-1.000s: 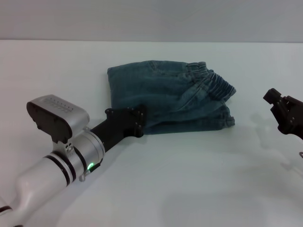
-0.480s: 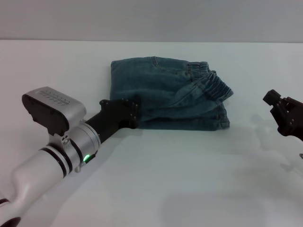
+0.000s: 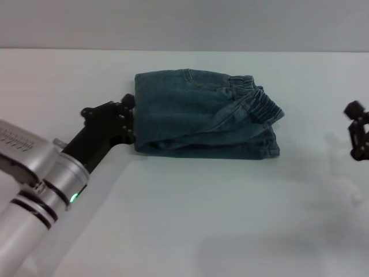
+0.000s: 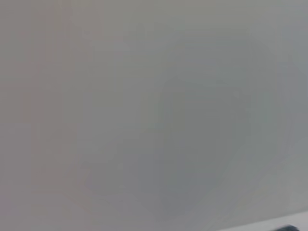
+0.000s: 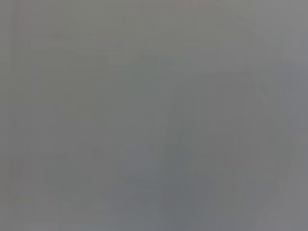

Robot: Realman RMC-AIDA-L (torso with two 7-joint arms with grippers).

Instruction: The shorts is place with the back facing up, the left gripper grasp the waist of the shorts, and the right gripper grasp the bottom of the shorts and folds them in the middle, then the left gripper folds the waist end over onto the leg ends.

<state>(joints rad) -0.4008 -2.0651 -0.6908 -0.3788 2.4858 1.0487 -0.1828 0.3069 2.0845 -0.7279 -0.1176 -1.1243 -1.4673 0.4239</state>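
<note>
Left gripper (image 3: 128, 118), mine, is moving away in the air, just off the left edge of the folded shorts (image 3: 202, 118) on the table (image 3: 190, 219); finger spread indiscernible. Right gripper (image 3: 358, 135) is moving away at far right.

The shorts (image 3: 202, 121) are blue denim cloth, faded and matt, puckered along the elastic band (image 3: 259, 104). Just beside the shorts, the left gripper (image 3: 124, 115) is matt black, on a smooth, satin-silver metal-looking arm (image 3: 34, 190). The table (image 3: 230, 219) under the shorts is smooth, white, faintly glossy.
</note>
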